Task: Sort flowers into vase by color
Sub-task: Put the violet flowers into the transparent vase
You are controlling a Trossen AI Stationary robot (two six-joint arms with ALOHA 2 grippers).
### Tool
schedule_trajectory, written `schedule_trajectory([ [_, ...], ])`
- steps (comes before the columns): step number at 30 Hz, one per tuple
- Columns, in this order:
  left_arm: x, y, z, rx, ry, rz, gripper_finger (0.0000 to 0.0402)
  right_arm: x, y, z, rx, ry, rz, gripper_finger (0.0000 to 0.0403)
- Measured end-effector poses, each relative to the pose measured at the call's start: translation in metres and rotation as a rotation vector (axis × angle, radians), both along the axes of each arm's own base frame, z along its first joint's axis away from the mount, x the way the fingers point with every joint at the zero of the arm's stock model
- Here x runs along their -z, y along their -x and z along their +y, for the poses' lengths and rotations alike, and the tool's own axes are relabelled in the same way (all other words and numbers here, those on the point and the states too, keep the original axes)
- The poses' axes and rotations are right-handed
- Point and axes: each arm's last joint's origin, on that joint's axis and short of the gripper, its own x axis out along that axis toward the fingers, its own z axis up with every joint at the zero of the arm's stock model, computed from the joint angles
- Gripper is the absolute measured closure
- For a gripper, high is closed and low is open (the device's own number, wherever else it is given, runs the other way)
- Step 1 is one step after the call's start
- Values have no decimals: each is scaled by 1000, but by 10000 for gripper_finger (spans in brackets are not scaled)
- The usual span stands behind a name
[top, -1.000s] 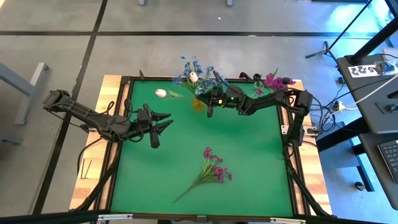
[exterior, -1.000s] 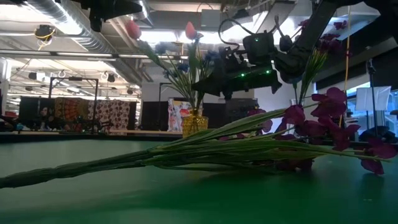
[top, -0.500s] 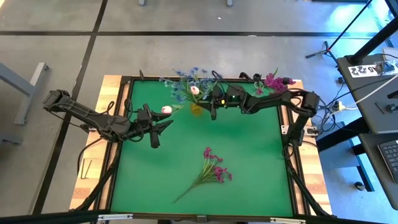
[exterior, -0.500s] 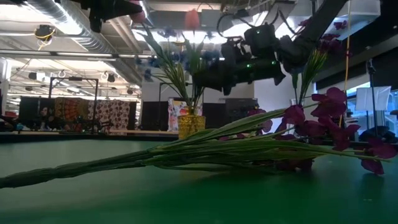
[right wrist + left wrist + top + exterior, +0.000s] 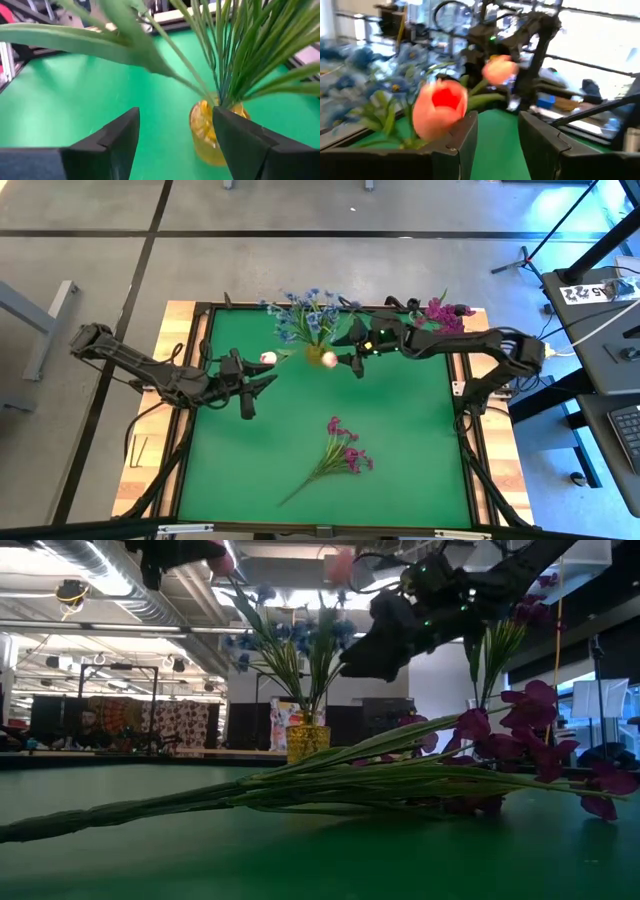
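Now released: right gripper, fingers spread wide beside yellow vase; tulip deposited. Left gripper fingers parted, empty.

You have blue flowers standing upright in a yellow vase near the table's far edge, with two white tulip buds leaning out of the same bunch, one toward the left and one toward the right. A magenta bunch stands at the far right corner. Another magenta spray lies flat mid-table, stems pointing toward the near edge.
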Motion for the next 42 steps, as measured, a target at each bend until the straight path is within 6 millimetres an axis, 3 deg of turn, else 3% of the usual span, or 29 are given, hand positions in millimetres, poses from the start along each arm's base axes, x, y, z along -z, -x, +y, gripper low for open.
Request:
schedule_trajectory([
  [11, -16, 27, -10, 72, -6, -62, 266, -38, 21, 37, -6, 73, 16, 152],
  [16, -16, 22, -26, 140, -10, -3, 266, -49, 39, 56, 12, 96, 95, 152],
  [21, -7, -7, -51, 159, 10, 136, 266, -67, 61, 81, 13, 132, 102, 152],
  [30, 21, -74, -92, 220, 179, 339, 265, -110, 111, 118, -10, 125, -76, 152],
  [37, 60, -120, -106, 248, 344, 526, 223, -119, 135, 126, 51, 144, -103, 152],
  [42, 76, -147, -120, 319, 415, 609, 184, -117, 138, 126, 79, 144, -74, 152],
])
